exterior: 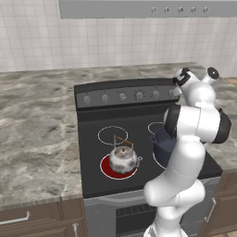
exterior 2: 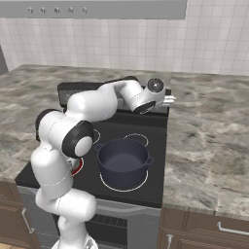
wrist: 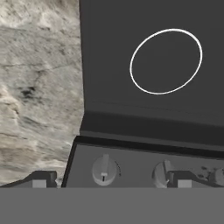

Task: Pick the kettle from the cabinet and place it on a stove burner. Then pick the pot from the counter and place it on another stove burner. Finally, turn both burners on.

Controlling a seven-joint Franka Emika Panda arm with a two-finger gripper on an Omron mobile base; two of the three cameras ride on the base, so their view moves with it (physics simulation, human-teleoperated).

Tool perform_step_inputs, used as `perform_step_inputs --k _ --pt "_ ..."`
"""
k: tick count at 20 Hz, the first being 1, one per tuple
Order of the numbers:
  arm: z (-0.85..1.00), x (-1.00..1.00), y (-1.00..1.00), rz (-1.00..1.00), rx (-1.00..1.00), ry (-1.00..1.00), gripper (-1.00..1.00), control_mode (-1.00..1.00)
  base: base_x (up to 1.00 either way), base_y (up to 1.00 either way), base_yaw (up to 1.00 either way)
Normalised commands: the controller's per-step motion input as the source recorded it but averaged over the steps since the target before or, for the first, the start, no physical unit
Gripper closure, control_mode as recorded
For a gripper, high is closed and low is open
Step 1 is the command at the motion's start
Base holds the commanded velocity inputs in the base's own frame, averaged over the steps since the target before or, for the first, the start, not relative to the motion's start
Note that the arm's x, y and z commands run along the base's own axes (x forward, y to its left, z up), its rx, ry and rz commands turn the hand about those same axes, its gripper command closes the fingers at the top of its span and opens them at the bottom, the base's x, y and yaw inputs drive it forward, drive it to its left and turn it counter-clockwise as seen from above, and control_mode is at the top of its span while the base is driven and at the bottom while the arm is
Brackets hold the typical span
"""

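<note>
Knob (wrist: 104,169) at the stove panel's end sits straight ahead between the spread, empty jaws of the gripper (wrist: 111,183).

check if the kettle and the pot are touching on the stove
Apart. The left base view shows the kettle on the glowing red burner, with a strip of dark stove top between it and the pot.

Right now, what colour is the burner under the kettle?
Red, glowing under the kettle; the burner shows best in the left base view.
</note>
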Motion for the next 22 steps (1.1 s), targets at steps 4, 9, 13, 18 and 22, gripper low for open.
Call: perform_step_inputs --k 4,9,13,18,22 --pt "0.0 0.15 0.08 -0.1 0.03 0.0 -1.0 -1.0 0.0 0.0 0.0" --pt "0.0 0.11 0.12 -0.09 0.03 0.01 -1.0 -1.0 0.0 0.0 0.0" --pt "0.0 0.08 0.16 -0.08 0.03 0.01 -1.0 -1.0 0.0 0.0 0.0" --pt "0.05 0.03 0.21 -0.08 0.02 0.0 -1.0 -1.0 0.0 0.0 0.0" --pt "0.14 0.0 0.21 -0.08 0.01 0.0 -1.0 -1.0 0.0 0.0 0.0"
